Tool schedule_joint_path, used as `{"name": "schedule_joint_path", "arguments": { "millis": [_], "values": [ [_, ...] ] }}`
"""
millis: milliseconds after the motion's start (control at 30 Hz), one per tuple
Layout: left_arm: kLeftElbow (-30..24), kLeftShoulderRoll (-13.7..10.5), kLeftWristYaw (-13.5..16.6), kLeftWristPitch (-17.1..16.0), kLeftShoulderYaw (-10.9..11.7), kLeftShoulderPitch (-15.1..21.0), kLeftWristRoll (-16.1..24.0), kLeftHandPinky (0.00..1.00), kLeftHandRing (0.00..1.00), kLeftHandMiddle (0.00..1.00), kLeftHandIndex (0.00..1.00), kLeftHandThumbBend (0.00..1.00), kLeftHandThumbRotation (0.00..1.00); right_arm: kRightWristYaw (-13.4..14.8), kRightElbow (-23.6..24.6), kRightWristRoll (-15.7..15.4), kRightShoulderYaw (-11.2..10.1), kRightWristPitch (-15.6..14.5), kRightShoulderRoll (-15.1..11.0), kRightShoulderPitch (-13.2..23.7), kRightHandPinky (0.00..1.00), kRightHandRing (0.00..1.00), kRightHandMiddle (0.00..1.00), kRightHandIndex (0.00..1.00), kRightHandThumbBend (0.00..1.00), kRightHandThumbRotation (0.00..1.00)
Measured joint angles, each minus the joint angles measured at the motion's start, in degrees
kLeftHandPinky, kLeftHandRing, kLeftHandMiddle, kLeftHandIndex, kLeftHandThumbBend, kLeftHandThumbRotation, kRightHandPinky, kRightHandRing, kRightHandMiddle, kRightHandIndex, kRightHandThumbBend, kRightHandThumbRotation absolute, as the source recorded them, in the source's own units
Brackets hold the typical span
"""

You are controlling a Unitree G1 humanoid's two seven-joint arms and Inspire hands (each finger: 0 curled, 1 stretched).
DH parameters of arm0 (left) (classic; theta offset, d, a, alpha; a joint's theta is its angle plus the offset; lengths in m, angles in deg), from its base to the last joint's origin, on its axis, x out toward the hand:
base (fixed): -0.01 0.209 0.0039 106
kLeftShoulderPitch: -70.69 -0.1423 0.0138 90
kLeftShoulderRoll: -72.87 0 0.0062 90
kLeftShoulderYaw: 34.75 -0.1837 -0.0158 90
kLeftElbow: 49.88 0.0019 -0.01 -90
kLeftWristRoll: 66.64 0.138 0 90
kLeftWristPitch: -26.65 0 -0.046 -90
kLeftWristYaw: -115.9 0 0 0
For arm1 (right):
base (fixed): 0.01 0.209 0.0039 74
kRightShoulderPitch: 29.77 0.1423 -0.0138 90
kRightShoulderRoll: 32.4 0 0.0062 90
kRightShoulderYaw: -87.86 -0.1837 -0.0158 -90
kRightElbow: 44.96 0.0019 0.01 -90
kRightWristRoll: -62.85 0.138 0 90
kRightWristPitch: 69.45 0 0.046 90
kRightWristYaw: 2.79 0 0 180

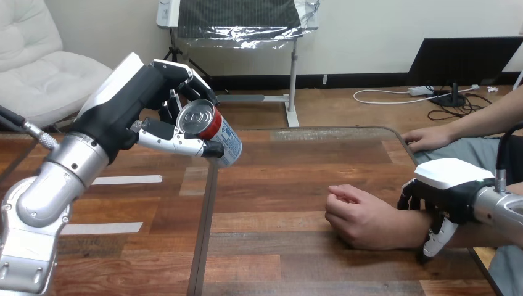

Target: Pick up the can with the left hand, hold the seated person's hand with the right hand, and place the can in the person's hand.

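Left hand (132, 108) raised, fingers (190, 76) curled; right hand (453, 188) low, fingers open.

Above counter (277, 185), left side: can (214, 127), in left robot hand (132, 102). On counter, right of centre: person's hand (358, 216), right robot hand (453, 188) open round its wrist (412, 227).
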Motion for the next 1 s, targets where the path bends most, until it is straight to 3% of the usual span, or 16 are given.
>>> {"name": "schedule_joint_path", "arguments": {
  "millis": [267, 667, 1000],
  "values": [
    [-0.04, 0.0, 0.0, 0.0, 0.06, -0.15, 0.0, 0.21, 0.27, 0.34, 0.38, 0.63, 0.0, 0.05, -1.25, 0.12, 0.1, 0.18, 0.72, 0.62, 0.41, 0.51, 0.58, 0.64, 0.79, 0.2],
    [-0.04, 0.0, 0.0, 0.0, 0.21, -0.16, 0.0, 0.21, 0.27, 0.34, 0.38, 0.62, 0.0, -0.23, -2.56, 0.1, 0.51, -0.06, 1.79, 1.63, 0.48, 0.58, 0.62, 0.64, 0.78, 0.23],
    [-0.07, 0.0, -0.03, 0.0, 0.36, -0.16, 0.0, 0.21, 0.27, 0.34, 0.38, 0.62, 0.0, -0.88, -3.26, 0.53, 0.78, -0.32, 2.33, 2.09, 0.45, 0.55, 0.61, 0.63, 0.81, 0.22]
  ]
}}
